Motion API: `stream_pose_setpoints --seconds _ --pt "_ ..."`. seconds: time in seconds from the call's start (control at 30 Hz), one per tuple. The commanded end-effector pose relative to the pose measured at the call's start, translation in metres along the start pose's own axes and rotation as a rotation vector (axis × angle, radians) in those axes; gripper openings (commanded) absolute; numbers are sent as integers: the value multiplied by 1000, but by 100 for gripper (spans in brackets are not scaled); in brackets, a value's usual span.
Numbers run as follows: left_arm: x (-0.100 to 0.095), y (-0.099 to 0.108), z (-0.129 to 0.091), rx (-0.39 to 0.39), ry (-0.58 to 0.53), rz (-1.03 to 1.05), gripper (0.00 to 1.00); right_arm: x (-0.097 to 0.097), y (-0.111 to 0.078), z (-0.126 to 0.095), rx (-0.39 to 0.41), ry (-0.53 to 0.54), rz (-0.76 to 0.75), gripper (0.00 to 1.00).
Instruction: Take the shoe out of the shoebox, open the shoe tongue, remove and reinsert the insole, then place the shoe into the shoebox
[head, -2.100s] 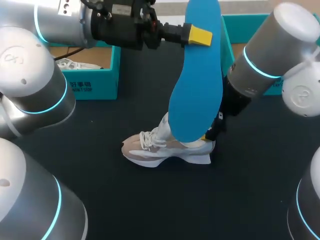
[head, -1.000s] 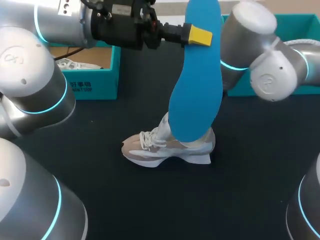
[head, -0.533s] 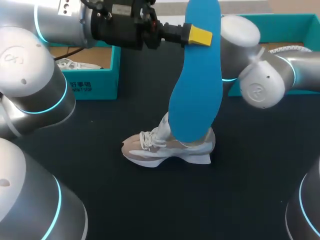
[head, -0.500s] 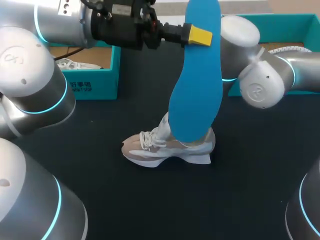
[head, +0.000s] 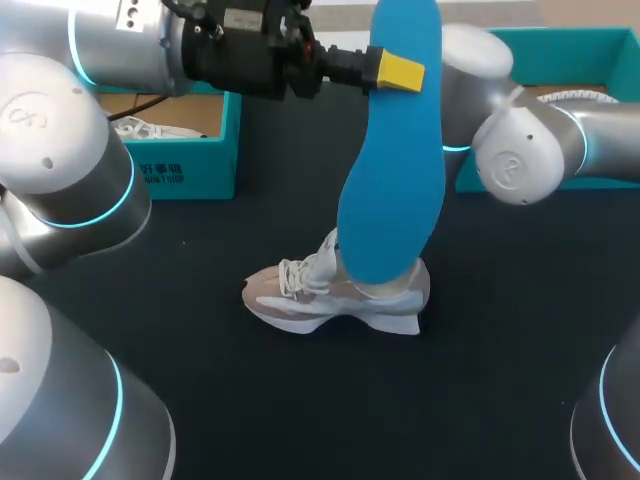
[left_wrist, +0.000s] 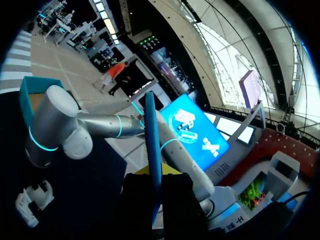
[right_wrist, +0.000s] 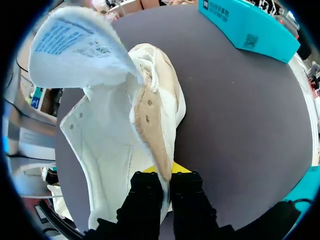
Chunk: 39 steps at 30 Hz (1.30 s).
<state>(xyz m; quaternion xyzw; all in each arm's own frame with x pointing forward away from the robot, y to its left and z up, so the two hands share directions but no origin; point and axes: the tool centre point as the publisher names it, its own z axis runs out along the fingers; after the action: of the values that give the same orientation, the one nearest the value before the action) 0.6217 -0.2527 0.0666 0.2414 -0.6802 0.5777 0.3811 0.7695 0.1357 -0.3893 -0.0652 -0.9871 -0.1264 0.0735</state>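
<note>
Insole (head: 392, 180), blue, upright above the black table (head: 250, 400), pinched near its upper end by the left gripper (head: 395, 72). Shoe (head: 330, 298), white and beige, on the table under the insole's lower end. The right arm's gripper is hidden behind the insole. Left shoebox (head: 190, 165) and right shoebox (head: 600, 38), teal, at the far edge.

Left wrist view: insole edge-on, clamped between the fingers; shoe down on the table.

Right wrist view: right gripper (right_wrist: 159, 172) closed on the shoe's collar wall, one finger on each side. Tongue (right_wrist: 75, 47) folded outward, label showing.
</note>
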Motion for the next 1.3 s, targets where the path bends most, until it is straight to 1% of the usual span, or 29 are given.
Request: stream_pose_setpoints --seconds 0.03,0.07,0.1,0.17,0.2,0.23,0.3,0.33,0.37,0.47,0.5,0.57,0.6,0.63,1.23,1.27,1.3 --pt "0 1 0 1 -1 -1 0 1 0 -12 -1 33 34 0" --pt "0 1 0 1 -1 -1 0 3 0 -18 -20 34 67 0" --pt "0 1 0 1 -1 -1 0 4 0 -21 -23 51 86 0" --pt "0 1 0 1 -1 -1 0 7 -1 -28 -58 18 153 0" --pt "0 1 0 1 -1 -1 0 9 -1 -32 -67 8 215 0" --pt "0 1 0 1 -1 -1 0 12 -1 -36 -99 -16 269 0" --pt "0 1 0 1 -1 -1 0 14 -3 -41 -129 -47 347 0" --pt "0 1 0 1 -1 -1 0 16 -4 -44 -160 -72 396 0" --pt "0 1 0 1 -1 -1 0 18 -5 -45 -173 -84 446 0" --pt "0 1 0 1 -1 -1 0 26 -10 -48 -277 -132 621 0" --pt "0 1 0 1 -1 -1 0 27 -10 -48 -297 -137 645 0" --pt "0 1 0 1 -1 -1 0 28 -9 -50 -308 -140 696 0" --pt "0 1 0 1 -1 -1 0 27 -8 -51 -328 -138 686 0" --pt "0 1 0 1 -1 -1 0 25 -5 -52 -310 -115 681 0" --pt "0 1 0 1 -1 -1 0 25 -5 -52 -310 -115 681 0" --pt "0 1 0 1 -1 -1 0 27 -6 -51 -326 -94 760 0" --pt "0 1 0 1 -1 -1 0 31 -7 -49 -285 -134 835 0"
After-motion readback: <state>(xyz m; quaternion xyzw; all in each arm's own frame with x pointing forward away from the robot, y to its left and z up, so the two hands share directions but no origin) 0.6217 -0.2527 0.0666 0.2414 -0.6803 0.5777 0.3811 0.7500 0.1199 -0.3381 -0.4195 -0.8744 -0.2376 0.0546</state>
